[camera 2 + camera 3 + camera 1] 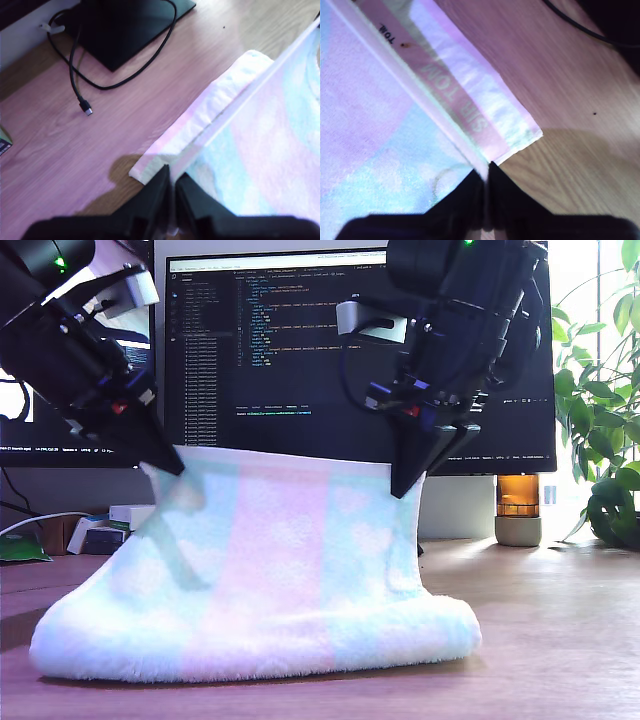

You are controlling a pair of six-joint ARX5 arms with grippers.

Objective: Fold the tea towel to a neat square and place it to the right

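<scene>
Wooden surface (560,640) is running across the whole foreground. A dark monitor (300,360) is standing at the back, showing lines of code.

The tea towel (280,580) is hanging in front of the monitor, around the middle of the exterior view. Its top edge is being held up off the surface and stretched level between both arms. Its lower part is resting on the wood in a soft rounded fold. Mint and pink bands are running vertically down the white cloth.

My first gripper (172,465), on the exterior view's left, is pinching the top corner on that side, its fingers closed tight on the cloth edge. My second gripper (405,485), on the exterior view's right, is doing likewise at the other top corner.

A leafy plant (600,420) is sitting at the exterior view's right edge. A black cable (80,90) is lying loose on the surface behind the towel. A printed label strip (450,95) is showing along the hem near my second gripper.
</scene>
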